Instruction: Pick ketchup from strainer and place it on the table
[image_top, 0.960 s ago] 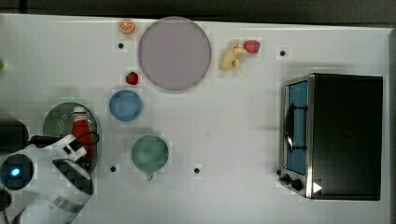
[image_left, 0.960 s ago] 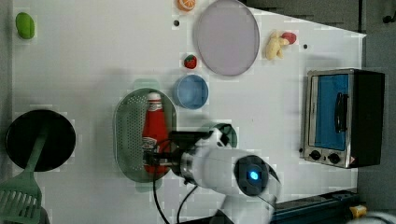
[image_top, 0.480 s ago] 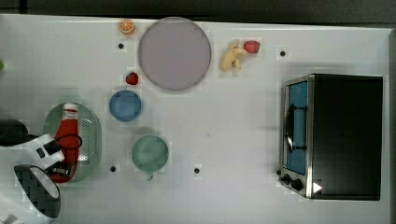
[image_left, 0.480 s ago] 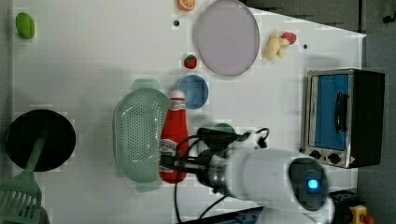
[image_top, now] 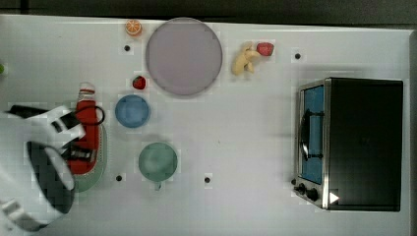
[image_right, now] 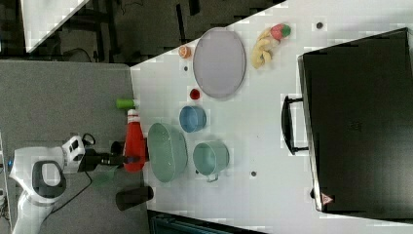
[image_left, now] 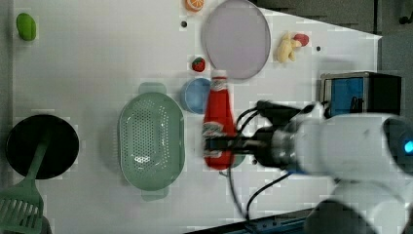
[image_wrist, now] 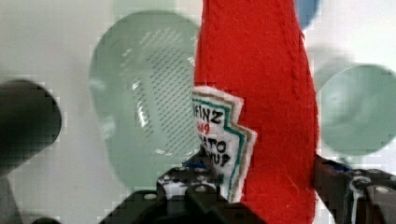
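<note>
My gripper [image_left: 220, 145] is shut on the lower body of the ketchup [image_left: 216, 114], a red bottle with a white cap and a white label. The bottle hangs in the air, clear of the pale green strainer [image_left: 151, 141], and appears on the left view's right of it. In the top view the ketchup [image_top: 88, 125] overlaps the strainer [image_top: 98, 169]. In the right view the ketchup [image_right: 134, 141] sits beside the strainer [image_right: 168, 151]. In the wrist view the fingers [image_wrist: 187, 184] press both sides of the ketchup [image_wrist: 261, 84], with the strainer [image_wrist: 144, 102] beneath. The white table [image_top: 246, 147] lies below.
A blue bowl [image_top: 132, 111] and a green cup [image_top: 157, 161] stand close to the strainer. Farther off are a lilac plate [image_top: 183, 55], a strawberry [image_top: 139, 82], an orange slice [image_top: 133, 27], a banana [image_top: 243, 59] and a toaster oven [image_top: 354, 142]. A black pan [image_left: 41, 146] and a green spatula [image_left: 22, 209] lie nearby.
The ketchup has risen out of the strainer in my grip. In the left view it has shifted right, from inside the strainer to beside it.
</note>
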Robot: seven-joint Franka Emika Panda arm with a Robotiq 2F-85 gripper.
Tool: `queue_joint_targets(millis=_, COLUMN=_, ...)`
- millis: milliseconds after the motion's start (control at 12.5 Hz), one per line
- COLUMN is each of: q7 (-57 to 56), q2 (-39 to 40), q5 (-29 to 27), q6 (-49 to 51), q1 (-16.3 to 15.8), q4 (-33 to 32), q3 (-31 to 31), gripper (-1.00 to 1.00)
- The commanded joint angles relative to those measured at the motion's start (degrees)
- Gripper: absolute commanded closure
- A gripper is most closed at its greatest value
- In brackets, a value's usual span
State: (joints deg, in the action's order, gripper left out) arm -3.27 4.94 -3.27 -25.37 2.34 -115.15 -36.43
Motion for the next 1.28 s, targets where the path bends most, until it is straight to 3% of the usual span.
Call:
queue_joint_targets(millis=80, q7=-6.62, q2=-1.38, q5=-0.03, q6=0.97, q1=4.33, q4=3.69, q3=5.37, gripper=-0.22)
queue_joint_targets(millis=800, q7=-19.76, q2=-1.29, q5=0.19, q6=0.96, q1=7.65, q4=3.31, q3=23.87, gripper=-0.22)
queue_joint_targets(millis=1280, q7=-20.14, q2=-0.68, q5=0.27, q6=-0.75, q1=7.84, q4=-5.98, q3=29.81, gripper=-0.22)
